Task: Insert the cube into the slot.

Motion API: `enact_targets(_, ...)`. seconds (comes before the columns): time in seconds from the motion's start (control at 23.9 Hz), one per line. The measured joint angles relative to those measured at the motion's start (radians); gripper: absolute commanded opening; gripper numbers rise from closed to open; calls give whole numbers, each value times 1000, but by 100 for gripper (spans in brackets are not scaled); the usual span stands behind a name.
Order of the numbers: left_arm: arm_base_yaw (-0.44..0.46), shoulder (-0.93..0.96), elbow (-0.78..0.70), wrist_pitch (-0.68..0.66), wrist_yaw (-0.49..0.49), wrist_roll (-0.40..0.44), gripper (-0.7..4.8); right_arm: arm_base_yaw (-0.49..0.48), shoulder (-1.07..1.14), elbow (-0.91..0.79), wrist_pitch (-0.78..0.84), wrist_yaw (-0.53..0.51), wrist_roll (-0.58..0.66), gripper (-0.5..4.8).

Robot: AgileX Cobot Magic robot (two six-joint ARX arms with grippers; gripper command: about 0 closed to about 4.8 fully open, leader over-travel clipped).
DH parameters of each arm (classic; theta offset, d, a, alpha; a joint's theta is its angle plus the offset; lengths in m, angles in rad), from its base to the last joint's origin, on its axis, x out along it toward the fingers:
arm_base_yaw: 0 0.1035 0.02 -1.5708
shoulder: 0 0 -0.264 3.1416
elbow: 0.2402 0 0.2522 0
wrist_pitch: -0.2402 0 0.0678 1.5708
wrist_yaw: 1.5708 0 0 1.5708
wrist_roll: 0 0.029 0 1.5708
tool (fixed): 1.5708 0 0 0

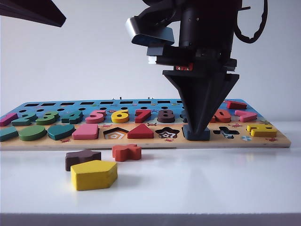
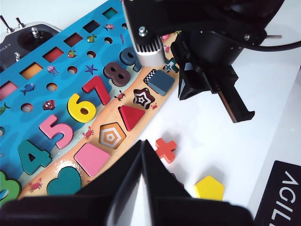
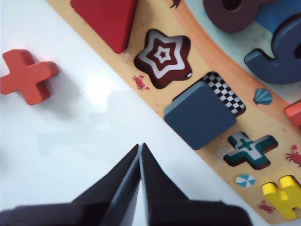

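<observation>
A: Why does the cube (image 3: 200,114) sit crooked at the frame's centre right?

B: It overlaps the slot (image 3: 227,93) only partly; a strip of checkerboard floor shows along one edge, so it looks unseated, resting on the puzzle board (image 3: 155,94).

A: And the right gripper (image 3: 140,149)?

B: At lower centre, its fingers pressed together with nothing between them, off the cube over the white table (image 3: 70,141). Closed like that, it could probably nudge the block square.

A: The left gripper (image 2: 142,146)?

B: At the bottom of its wrist view, also pinched together and empty, parked high above the table.
</observation>
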Motion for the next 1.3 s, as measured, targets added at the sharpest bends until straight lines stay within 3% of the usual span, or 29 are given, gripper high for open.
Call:
enact_targets(0.33, 0, 0, 0, 0, 0, 0, 17, -57, 7, 0, 25, 18, 1, -9)
enact_targets(0.92, 0, 0, 0, 0, 0, 0, 17, -57, 7, 0, 72, -6, 10, -9)
enact_targets(1.13, 0, 0, 0, 0, 0, 0, 17, -48, -68, 6, 70, -55, 104, -9)
enact_targets(1.3, 0, 0, 0, 1, 0, 0, 17, -37, -225, 19, 195, -19, 154, -9)
